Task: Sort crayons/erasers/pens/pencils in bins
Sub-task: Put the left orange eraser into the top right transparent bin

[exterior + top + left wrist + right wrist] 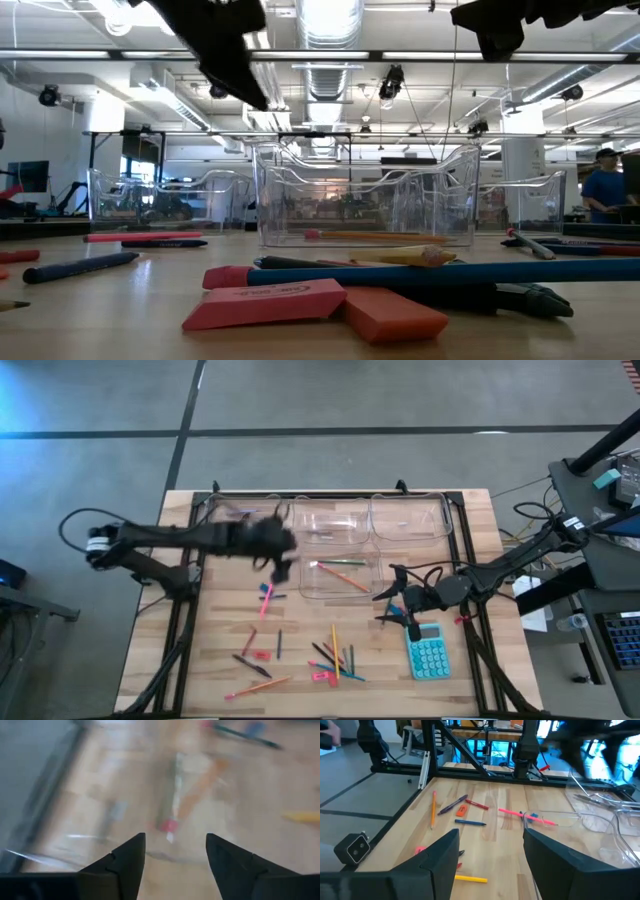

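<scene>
My left gripper (283, 567) (175, 837) is open and empty, above the left end of the near clear bin (340, 577). That bin holds a green and an orange pencil (343, 572), which also show in the left wrist view (195, 795). Three more clear bins (333, 520) stand in a row at the far edge. My right gripper (397, 607) (491, 832) is open and empty, right of the near bin and above the table. Loose pencils, pens, crayons and erasers (335, 657) lie flat on the wood nearer the front, with a pink pencil (266, 598) behind the left ones.
A teal calculator (430, 655) lies at the front right, near my right gripper. A pink eraser (265, 303) and a red eraser (395, 315) lie close in front of the low camera. A black frame rail (465, 550) runs along the table's sides.
</scene>
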Controlling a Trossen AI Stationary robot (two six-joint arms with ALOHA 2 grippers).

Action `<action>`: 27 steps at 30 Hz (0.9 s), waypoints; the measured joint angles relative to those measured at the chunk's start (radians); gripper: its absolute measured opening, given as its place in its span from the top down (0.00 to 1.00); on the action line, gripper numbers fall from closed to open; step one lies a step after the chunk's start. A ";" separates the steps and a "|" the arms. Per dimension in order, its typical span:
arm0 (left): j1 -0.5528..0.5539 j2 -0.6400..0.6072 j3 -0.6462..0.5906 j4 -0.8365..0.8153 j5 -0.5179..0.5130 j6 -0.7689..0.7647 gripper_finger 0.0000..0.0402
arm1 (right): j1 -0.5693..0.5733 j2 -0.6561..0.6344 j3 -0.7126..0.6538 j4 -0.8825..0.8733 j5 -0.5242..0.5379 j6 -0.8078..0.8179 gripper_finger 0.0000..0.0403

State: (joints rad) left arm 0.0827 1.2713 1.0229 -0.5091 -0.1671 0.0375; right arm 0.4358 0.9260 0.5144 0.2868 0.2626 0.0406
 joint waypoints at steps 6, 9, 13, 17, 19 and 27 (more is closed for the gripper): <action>-0.328 -0.035 -0.031 -0.178 -0.063 -0.330 0.55 | 0.000 0.000 -0.001 0.002 0.000 0.000 0.48; -0.476 -0.024 -0.068 -0.190 -0.074 -0.488 0.56 | -0.001 0.000 -0.001 0.006 0.000 0.000 0.48; -0.622 -0.002 -0.145 -0.209 -0.073 -0.725 0.58 | -0.001 0.000 -0.001 0.009 0.000 0.002 0.48; -0.713 0.003 -0.221 -0.204 -0.049 -0.943 0.60 | -0.001 0.000 -0.001 0.010 0.000 0.004 0.48; -0.745 0.003 -0.247 -0.200 -0.048 -1.006 0.61 | -0.001 0.000 -0.001 0.010 0.000 0.004 0.48; -0.771 0.002 -0.344 -0.227 0.102 -1.061 0.63 | -0.001 0.000 -0.001 0.010 0.001 0.014 0.48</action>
State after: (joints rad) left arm -0.6884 1.2733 0.6789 -0.7366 -0.0647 -1.0240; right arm 0.4351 0.9264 0.5133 0.2971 0.2634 0.0550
